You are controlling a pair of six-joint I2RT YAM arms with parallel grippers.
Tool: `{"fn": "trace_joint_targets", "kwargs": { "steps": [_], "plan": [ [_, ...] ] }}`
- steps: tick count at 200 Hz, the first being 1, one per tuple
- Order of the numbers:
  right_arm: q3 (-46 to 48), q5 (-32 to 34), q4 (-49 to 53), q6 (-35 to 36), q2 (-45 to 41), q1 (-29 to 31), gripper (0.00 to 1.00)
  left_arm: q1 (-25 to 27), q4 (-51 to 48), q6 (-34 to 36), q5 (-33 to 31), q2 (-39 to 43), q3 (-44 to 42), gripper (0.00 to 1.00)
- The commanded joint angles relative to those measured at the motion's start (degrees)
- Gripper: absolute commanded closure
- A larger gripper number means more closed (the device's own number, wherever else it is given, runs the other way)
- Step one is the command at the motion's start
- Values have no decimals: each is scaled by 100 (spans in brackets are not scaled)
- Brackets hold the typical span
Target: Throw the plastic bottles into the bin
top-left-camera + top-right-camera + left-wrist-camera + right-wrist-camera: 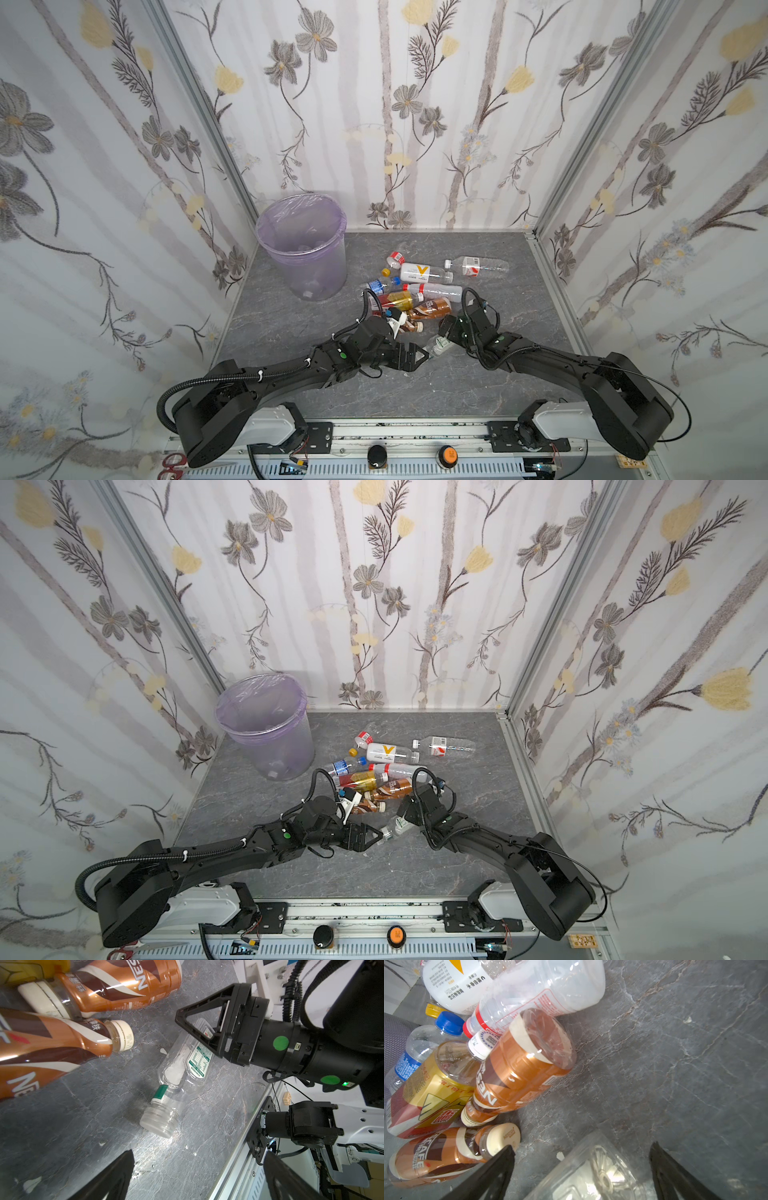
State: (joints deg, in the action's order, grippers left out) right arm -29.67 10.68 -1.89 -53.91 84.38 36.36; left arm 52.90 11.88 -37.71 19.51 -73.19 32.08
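Observation:
The pale purple bin [303,249] [266,725] stands at the back left with a few bottles showing through its wall. Several plastic bottles lie heaped mid-table in both top views: a white one [422,272], a clear red-labelled one [478,266], a red-and-gold one [395,299] and brown coffee ones [432,308] [523,1068]. Nearer the front lies a clear green-labelled bottle [438,345] [178,1084]. My right gripper [445,329] [581,1147] is open, its fingers either side of that bottle's base [596,1172]. My left gripper [419,354] [198,1153] is open and empty, just short of the bottle's cap.
Flower-papered walls on aluminium posts close in three sides. Along the front edge runs a metal rail [415,432] with a black knob [377,455] and an orange button [446,453]. Red scissors [172,461] lie at the front left.

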Motion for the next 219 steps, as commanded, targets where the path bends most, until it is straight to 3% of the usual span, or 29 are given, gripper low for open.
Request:
{"fn": "trace_joint_targets", "kwargs": {
  "steps": [1, 69, 109, 219],
  "plan": [
    [59, 204, 192, 30, -177, 3, 0, 7, 201, -61, -50, 7, -87, 0],
    [367, 66, 130, -523, -589, 238, 0, 46, 200, -97, -175, -134, -98, 0],
    [250, 108, 68, -872, -480, 541, 0, 57, 193, -102, -141, -203, -61, 0],
    [241, -81, -565, -1192, -59, 550, 0, 103, 391, -105, -198, -715, 79, 0]
  ]
}}
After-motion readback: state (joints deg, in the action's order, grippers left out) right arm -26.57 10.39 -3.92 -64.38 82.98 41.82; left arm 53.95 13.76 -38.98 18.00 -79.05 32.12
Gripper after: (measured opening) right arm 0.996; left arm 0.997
